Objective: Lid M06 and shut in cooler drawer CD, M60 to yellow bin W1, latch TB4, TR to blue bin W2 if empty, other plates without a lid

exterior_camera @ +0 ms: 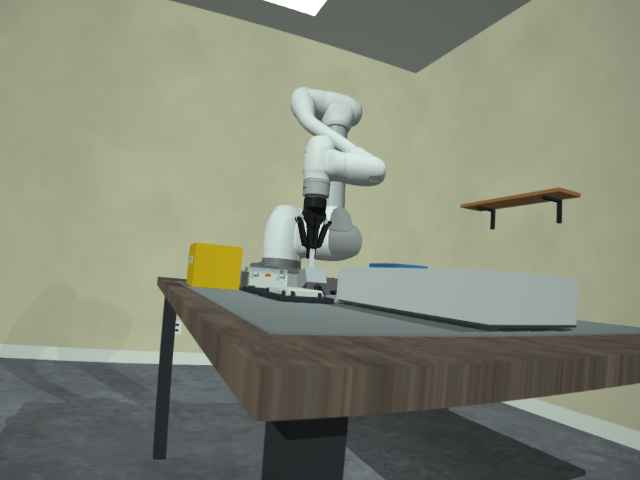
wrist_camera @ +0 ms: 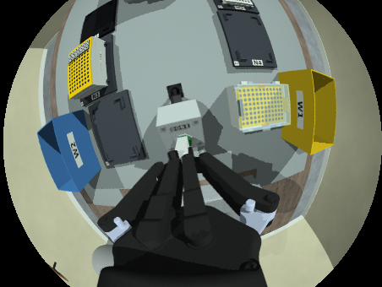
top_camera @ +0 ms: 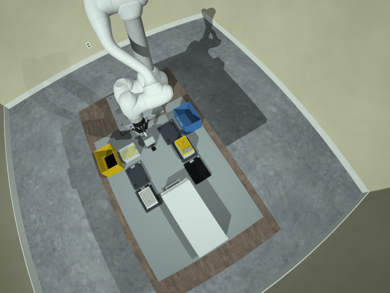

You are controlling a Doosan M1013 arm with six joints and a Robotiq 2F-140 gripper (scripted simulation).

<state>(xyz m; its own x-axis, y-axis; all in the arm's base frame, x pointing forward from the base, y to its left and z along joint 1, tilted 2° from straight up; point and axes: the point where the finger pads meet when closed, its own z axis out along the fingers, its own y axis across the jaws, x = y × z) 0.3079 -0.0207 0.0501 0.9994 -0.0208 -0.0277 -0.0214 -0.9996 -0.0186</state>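
Two open-topped bins are sitting on the desk [top_camera: 94, 132]: one yellow bin [top_camera: 101, 163] and one blue bin [top_camera: 194, 123]. Two yellow-topped tip boxes [top_camera: 183, 144] [top_camera: 128, 151] are standing there, along with one white-welled plate [top_camera: 147, 195], one black plate [top_camera: 197, 170], two empty dark nests [top_camera: 137, 174] [top_camera: 168, 130] and one long pale grey cooler housing [top_camera: 193, 217].

Wooden wall shelf [exterior_camera: 518, 198] on 2 black brackets — mounted on the beige wall. White wall socket [top_camera: 88, 45] low on the far wall. Mottled grey floor [top_camera: 299, 176] — pale skirting along its edges. Ceiling light panel [exterior_camera: 295, 5], partly seen.

Beige walls [exterior_camera: 128, 154], grey floor [top_camera: 283, 157], wooden wall shelf [exterior_camera: 519, 197].
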